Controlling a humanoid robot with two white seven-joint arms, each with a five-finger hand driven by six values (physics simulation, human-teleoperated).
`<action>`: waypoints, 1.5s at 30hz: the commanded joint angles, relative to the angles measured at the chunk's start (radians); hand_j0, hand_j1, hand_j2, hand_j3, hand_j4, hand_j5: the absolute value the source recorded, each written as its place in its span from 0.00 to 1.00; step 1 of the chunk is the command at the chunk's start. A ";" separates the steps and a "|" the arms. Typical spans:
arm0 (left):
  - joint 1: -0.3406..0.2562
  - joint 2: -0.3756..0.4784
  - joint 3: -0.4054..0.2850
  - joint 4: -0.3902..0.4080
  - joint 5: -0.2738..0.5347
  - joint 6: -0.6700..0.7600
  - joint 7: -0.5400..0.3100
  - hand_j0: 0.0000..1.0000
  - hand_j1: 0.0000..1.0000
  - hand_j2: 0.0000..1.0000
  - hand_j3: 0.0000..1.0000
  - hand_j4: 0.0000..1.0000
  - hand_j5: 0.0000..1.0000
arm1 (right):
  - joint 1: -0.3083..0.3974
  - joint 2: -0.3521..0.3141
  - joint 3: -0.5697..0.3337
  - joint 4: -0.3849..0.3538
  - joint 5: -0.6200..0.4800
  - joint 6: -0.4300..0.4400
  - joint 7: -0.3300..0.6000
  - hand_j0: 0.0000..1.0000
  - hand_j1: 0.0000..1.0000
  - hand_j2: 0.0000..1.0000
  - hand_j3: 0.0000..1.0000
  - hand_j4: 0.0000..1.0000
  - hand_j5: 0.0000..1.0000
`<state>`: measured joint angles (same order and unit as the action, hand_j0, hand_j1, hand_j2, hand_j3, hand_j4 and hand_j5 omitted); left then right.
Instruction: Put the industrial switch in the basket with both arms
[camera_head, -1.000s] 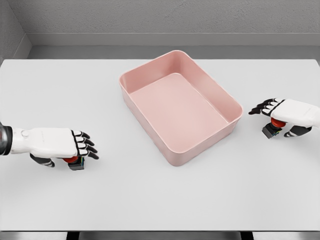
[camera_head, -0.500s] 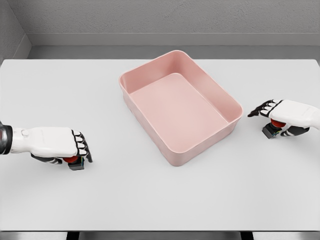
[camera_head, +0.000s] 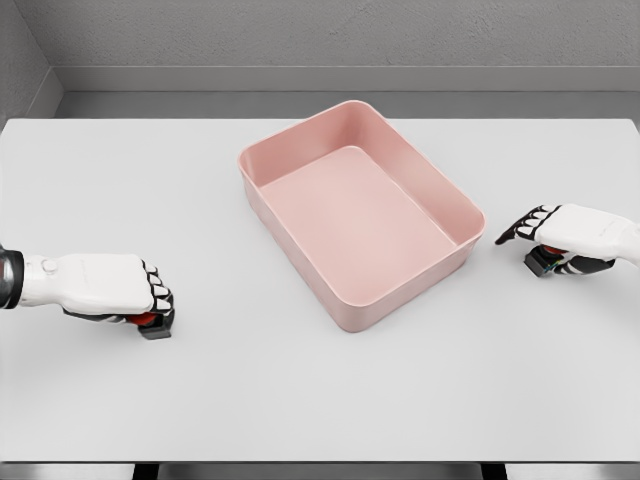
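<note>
We log 2 switches on worktop (camera_head: 320, 400), L hand (camera_head: 100, 285) w/ fingers curled round L switch (camera_head: 153, 322), R hand (camera_head: 580, 232) fingers loosely over R switch (camera_head: 541, 260), both beside empty basket (camera_head: 300, 262), pre-lift.

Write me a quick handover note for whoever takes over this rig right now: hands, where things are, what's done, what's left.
Left hand: fingers curled onto a small red-and-black industrial switch on the white table, left of the basket.
Right hand: over a second switch on the right; fingers still extended, grasp unclear.
Pink rectangular plastic basket: centre, empty.
Done: both hands on their switches.
Left: lift both, place in basket.
</note>
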<state>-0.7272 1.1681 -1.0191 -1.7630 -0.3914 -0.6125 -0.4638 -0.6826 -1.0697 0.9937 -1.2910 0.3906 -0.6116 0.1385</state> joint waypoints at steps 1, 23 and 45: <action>0.002 -0.001 0.001 0.000 0.005 0.002 -0.001 0.40 0.40 0.40 0.40 0.40 0.40 | 0.000 -0.001 -0.003 -0.001 0.001 0.001 0.000 0.74 0.74 0.74 0.74 0.74 0.74; -0.325 -0.136 -0.003 0.000 0.022 0.002 0.002 0.40 0.40 0.40 0.40 0.40 0.40 | 0.000 -0.001 -0.018 -0.001 0.024 0.001 0.006 0.47 0.47 0.47 0.47 0.47 0.47; -0.612 -0.663 -0.203 0.447 0.033 0.002 -0.016 0.40 0.40 0.40 0.40 0.40 0.40 | 0.000 -0.007 -0.130 0.006 0.022 0.001 0.000 0.44 0.44 0.44 0.44 0.44 0.44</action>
<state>-1.3392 0.5578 -1.2058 -1.4071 -0.3537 -0.6141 -0.4795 -0.6826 -1.0752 0.8762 -1.2859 0.4191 -0.6117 0.1393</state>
